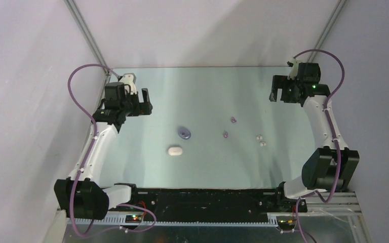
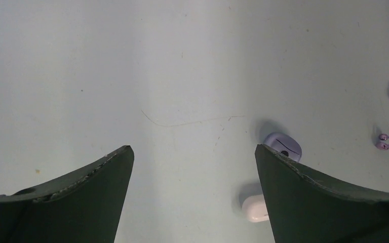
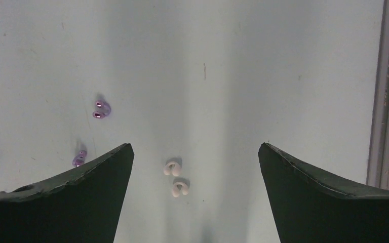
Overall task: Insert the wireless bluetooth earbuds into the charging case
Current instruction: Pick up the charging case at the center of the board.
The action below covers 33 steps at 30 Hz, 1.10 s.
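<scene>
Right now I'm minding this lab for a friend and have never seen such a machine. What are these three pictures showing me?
You see two robot arms bolted at the near edge of a table. The overhead picture comes from a camera above and behind them: the left claw on the left, the right claw on the right. The other two pictures come from cameras on each wrist, looking down past that claw's own dark fingers.

On the table lie a purple case, a white case, two purple earbuds and two white earbuds. The left wrist picture shows both cases and the purple buds; the right wrist picture shows the buds.

Both claws are open and hold nothing.
</scene>
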Tool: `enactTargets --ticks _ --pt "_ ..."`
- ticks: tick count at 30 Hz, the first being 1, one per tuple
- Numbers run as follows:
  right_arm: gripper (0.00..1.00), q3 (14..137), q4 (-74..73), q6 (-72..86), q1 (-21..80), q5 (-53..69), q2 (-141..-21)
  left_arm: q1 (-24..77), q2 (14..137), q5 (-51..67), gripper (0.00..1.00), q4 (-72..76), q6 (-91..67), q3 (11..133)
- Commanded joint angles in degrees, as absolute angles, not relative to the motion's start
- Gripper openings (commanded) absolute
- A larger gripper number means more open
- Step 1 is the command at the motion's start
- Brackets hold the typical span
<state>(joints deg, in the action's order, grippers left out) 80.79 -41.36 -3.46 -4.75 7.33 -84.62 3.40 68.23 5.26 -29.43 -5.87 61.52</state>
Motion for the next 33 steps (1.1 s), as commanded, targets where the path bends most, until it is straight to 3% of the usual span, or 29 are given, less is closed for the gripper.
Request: enactTargets --ticks 1,4,7,12,20,27,30,33 --pt "1.00 81.01 -37.59 -0.49 -3.28 8.93 -85.25 3.20 67.25 7.50 0.97 -30.33 -8.04 61.70" --pt "0.97 82.77 -39.51 -0.27 -3.07 17.11 -89.02 3.17 66.42 7.96 0.97 -30.77 -9.25 60.27" --pt "0.87 84.60 -39.85 -0.26 -0.85 23.36 -91.43 2.91 65.84 8.23 0.99 -31.49 -10.11 59.08" --pt "0.79 88.85 -39.60 -1.86 12.45 19.18 -96.90 0.51 65.64 11.68 1.00 -32.91 -15.38 57.55" --pt "0.76 98.33 -38.57 3.69 28.77 11.00 -109.30 -3.97 61.41 10.34 0.97 -33.90 -20.05 52.83" --pt "0.83 104.37 -37.57 0.30 38.65 7.39 -120.24 -5.67 60.30 10.11 0.97 -34.75 -20.76 50.15" --pt "0.91 105.44 -36.30 -4.46 41.21 12.75 -122.21 -5.73 60.83 10.44 0.97 -33.87 -20.79 49.41" --pt "0.89 104.31 -34.40 -10.48 42.99 15.28 -122.62 -6.01 61.06 11.68 0.97 -33.10 -20.66 49.52"
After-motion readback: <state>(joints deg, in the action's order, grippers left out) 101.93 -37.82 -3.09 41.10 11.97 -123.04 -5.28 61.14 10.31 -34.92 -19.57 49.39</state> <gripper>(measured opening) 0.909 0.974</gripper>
